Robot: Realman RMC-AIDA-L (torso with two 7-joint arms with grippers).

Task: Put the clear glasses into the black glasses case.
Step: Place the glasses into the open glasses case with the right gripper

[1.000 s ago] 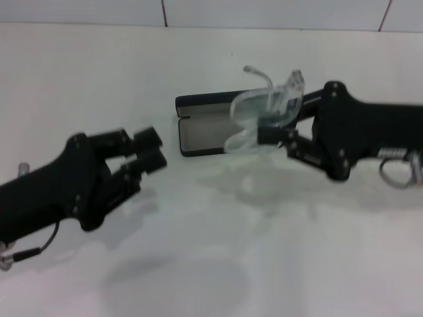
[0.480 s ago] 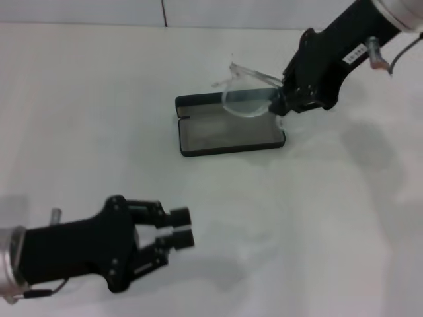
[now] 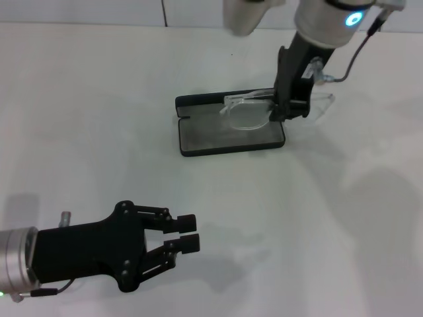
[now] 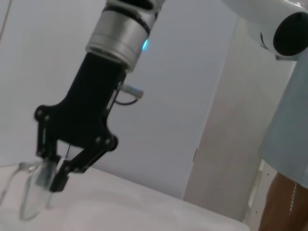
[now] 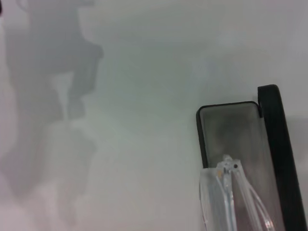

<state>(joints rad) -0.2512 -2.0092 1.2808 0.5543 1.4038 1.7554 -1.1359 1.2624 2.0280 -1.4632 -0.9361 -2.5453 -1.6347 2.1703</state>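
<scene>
Background only: white tabletop (image 3: 99,119), pale wall behind.
Tabletop is plain white with soft grey shadows on it. Wall (image 3: 86,12) along the far edge shows one thin dark vertical seam. Left wrist view shows a light wall (image 4: 192,72) and a beige vertical panel (image 4: 240,144) beside it.

The clear glasses (image 3: 254,111) hang over the open black glasses case (image 3: 228,135), toward its right end.

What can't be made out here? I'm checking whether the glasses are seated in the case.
- Head view: the right end effector covers the middle of the clear glasses, so contact with the black glasses case lining is unclear.
- Right wrist view: the glasses and case run off the picture's edge.
- Left wrist view: the case is out of frame.
</scene>
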